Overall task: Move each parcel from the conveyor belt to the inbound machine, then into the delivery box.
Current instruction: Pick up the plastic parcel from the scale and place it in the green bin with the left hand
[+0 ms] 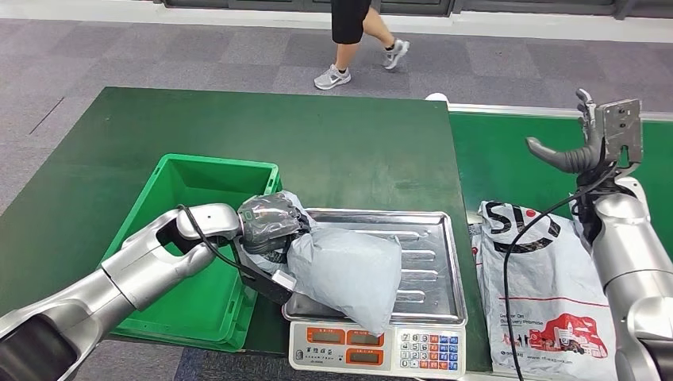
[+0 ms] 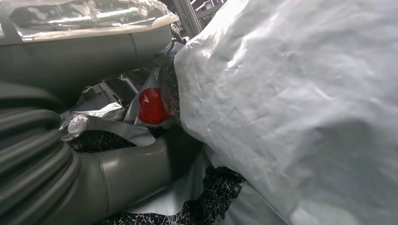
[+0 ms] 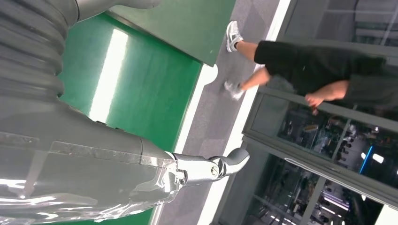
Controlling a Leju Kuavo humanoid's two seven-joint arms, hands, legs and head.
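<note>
Gripping the grey parcel (image 1: 347,272) with my left hand (image 1: 268,224) on the scale tray (image 1: 438,262), frame centre | right hand (image 1: 583,143) raised upper right, fingers apart, empty | white parcel (image 1: 548,294) on belt (image 1: 508,159), lower right | green box (image 1: 184,182) centre left

parcel (image 1: 349,270) on scale tray (image 1: 424,230), crate (image 1: 198,186) left

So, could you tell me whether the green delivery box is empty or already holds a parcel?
Empty as far as visible: the green delivery box shows bare floor; the left arm hides part.
</note>
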